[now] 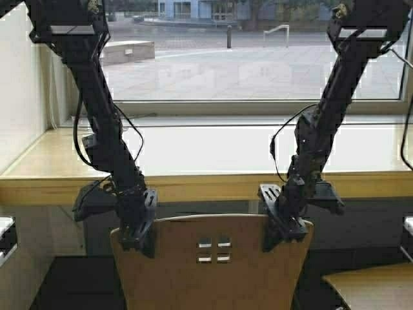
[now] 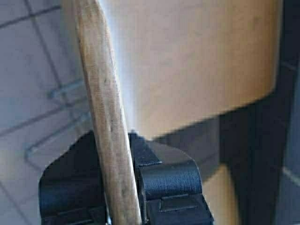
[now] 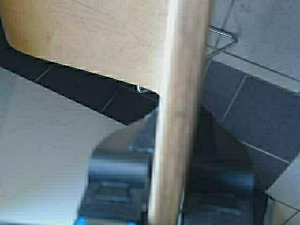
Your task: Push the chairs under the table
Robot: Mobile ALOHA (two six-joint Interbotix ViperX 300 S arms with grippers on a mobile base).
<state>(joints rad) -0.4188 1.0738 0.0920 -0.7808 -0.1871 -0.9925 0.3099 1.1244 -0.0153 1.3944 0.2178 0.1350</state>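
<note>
Here, both arms reach down and forward from the upper corners of the high view, elbows high, wrists dropped over the chair backrest. The left gripper straddles the backrest's top edge near its left corner; the right gripper does the same near the right corner. In the left wrist view the left gripper has its black fingers closed against both faces of the thin plywood edge. The right wrist view shows the same clamp, the right gripper pinching the edge from either side. The chair stands centred before the table, its backrest top just below the thick front edge. A second chair's seat shows at the lower right. No readable writing anywhere; the backrest carries only its four-square cutout.
</note>
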